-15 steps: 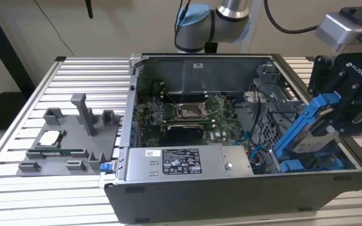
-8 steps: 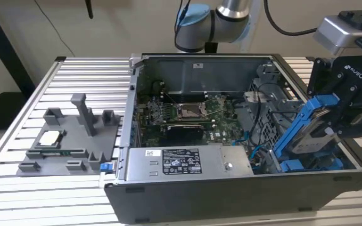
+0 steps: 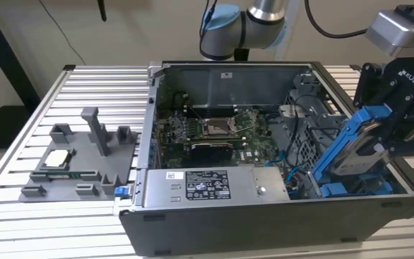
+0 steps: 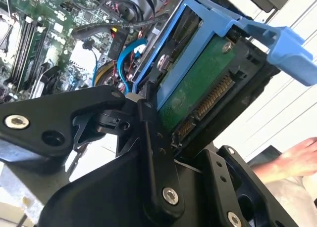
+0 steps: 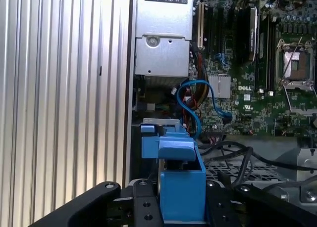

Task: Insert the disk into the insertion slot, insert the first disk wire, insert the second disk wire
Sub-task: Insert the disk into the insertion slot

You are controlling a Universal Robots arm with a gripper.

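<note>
Black pincer [image 4: 183, 138] links fill the foreground in both wrist views, closed across the blue frame of the disk [image 4: 198, 83] and clamping it at its upper end. That grip, as I judge it, leaves the disk's far end free to lead into the bay.

In the exterior view the pincer [image 3: 383, 143] holds the disk [image 3: 361, 148] tilted on edge over the case [image 3: 264, 226] at its near corner on the exterior view's right. The disk's low end hangs close above the slot [image 3: 336, 189] with its blue fittings; whether it touches them I cannot tell. The green board and connector strip face the second wrist camera.

Room is tight. The slot lies between the case's outer wall and a perforated wall [image 3: 309, 148], and loose wires, among them a blue cable [image 5: 190, 103], lie just beside it. The grey supply box [image 3: 214, 186] lies to the left in the exterior view. Upward the way is open.

A grey fixture [image 3: 77, 162] sits well apart on the slatted desk [image 3: 99, 81], toward the exterior view's left. A person's hand [image 4: 292, 160] shows beyond the pincer in the second wrist view.
</note>
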